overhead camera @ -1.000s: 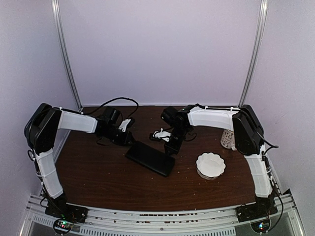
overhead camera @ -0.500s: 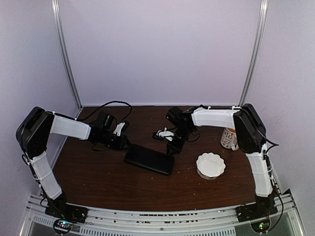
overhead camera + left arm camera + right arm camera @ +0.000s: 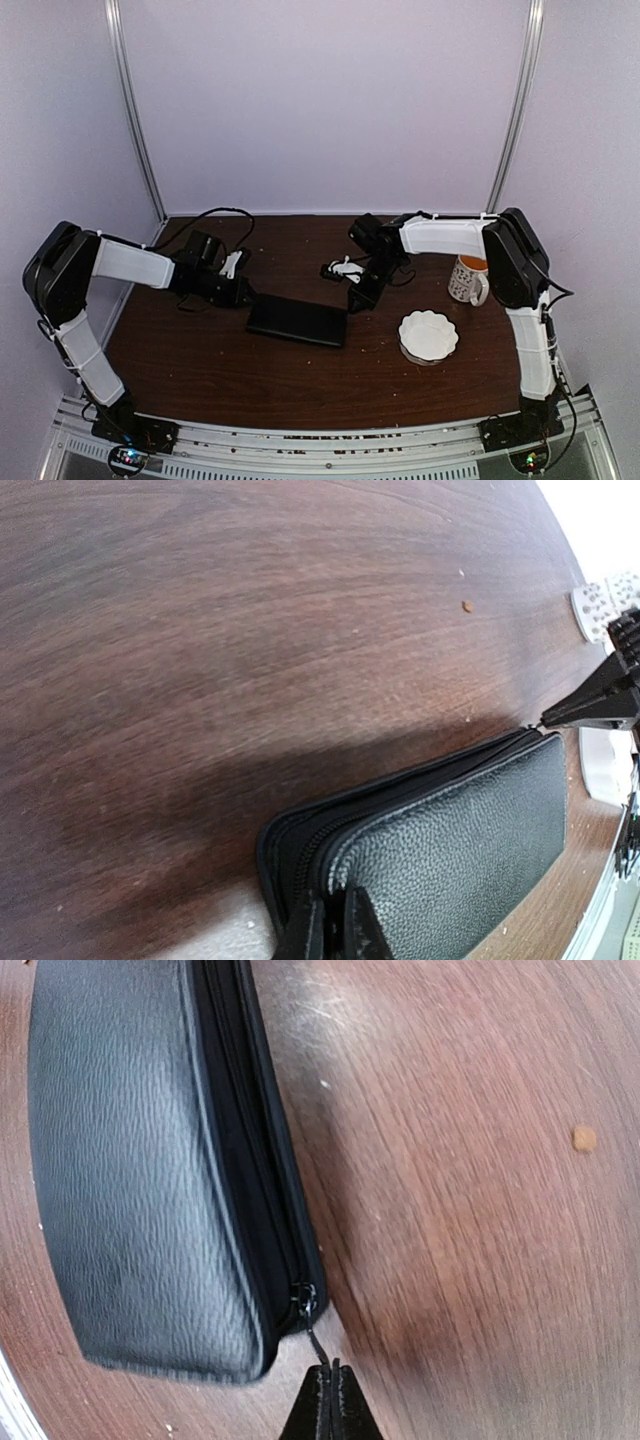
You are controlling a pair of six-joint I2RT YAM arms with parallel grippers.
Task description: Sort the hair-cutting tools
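Observation:
The flat black zip case (image 3: 297, 320) lies mid-table. My left gripper (image 3: 243, 295) is shut on the case's left corner; in the left wrist view its tips (image 3: 333, 925) pinch the upper cover's edge (image 3: 470, 830) beside the zip. My right gripper (image 3: 356, 302) is at the case's right end. In the right wrist view it (image 3: 330, 1372) is shut on the thin metal zip pull (image 3: 318, 1345) at the corner of the case (image 3: 130, 1160). The pull is drawn taut. No scissors or black clips are in view.
A white scalloped bowl (image 3: 428, 335) sits right of the case. A patterned mug (image 3: 465, 278) stands behind it near the right arm. Black cables (image 3: 215, 215) trail at the back left. The table's front edge meets a metal rail (image 3: 330, 440).
The case has slid left and turned to lie more level. My left arm has drawn back to the left with its corner. My right gripper has shifted right, and more of the mug shows.

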